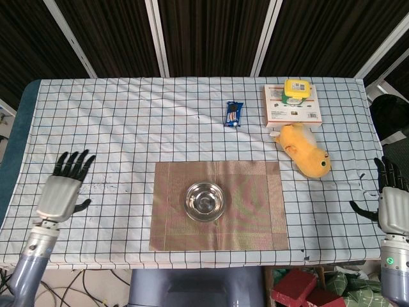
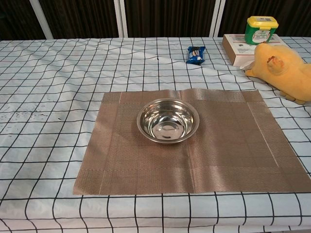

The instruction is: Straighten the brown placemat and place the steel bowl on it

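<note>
While the bowl (image 1: 204,201) sits upright left of centre on the placemat (image 1: 255,211), both hands, left (image 1: 62,192) at 9 o'clock, right (image 1: 391,205) at 3 o'clock, are spread, holding nothing.

Table draped in a white cloth with a dark grid, holding a mat and a few small items

The cloth-covered table (image 1: 128,128) carries a flat brown woven placemat (image 1: 255,217) between the left hand (image 1: 62,190) and the right hand (image 1: 391,206), its edges square to the table's near edge. Far from both hands, toward the back, lie a small blue snack packet (image 1: 234,114), a flat white and red carton (image 1: 291,110), and a yellow plush toy (image 1: 303,149), the toy nearer the right hand.
</note>
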`<action>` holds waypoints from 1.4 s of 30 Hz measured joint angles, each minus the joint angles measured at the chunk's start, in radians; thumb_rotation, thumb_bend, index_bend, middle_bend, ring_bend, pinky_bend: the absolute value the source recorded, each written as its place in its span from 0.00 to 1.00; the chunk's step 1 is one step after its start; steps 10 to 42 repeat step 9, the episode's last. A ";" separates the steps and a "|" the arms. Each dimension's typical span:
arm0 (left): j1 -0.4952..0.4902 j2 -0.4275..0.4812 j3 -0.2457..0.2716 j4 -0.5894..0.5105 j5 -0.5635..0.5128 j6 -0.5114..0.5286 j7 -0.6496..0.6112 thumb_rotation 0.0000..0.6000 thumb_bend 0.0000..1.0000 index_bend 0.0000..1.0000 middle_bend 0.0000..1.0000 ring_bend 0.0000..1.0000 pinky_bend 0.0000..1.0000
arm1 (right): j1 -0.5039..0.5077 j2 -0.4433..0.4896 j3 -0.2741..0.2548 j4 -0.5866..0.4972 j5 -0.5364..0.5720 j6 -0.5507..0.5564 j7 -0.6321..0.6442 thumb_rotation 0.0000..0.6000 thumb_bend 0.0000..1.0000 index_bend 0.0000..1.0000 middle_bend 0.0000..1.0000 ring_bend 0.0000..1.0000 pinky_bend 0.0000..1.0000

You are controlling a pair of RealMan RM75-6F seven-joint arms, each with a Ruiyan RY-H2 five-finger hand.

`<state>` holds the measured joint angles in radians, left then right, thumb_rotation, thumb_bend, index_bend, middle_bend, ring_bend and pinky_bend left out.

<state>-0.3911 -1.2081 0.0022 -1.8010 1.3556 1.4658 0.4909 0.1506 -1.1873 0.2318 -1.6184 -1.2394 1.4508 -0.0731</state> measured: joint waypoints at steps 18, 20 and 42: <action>0.160 0.046 0.063 0.069 0.041 0.149 -0.158 1.00 0.00 0.00 0.00 0.00 0.00 | -0.001 -0.005 -0.031 0.014 -0.043 0.010 -0.044 1.00 0.05 0.00 0.00 0.00 0.16; 0.160 0.046 0.063 0.069 0.041 0.149 -0.158 1.00 0.00 0.00 0.00 0.00 0.00 | -0.001 -0.005 -0.031 0.014 -0.043 0.010 -0.044 1.00 0.05 0.00 0.00 0.00 0.16; 0.160 0.046 0.063 0.069 0.041 0.149 -0.158 1.00 0.00 0.00 0.00 0.00 0.00 | -0.001 -0.005 -0.031 0.014 -0.043 0.010 -0.044 1.00 0.05 0.00 0.00 0.00 0.16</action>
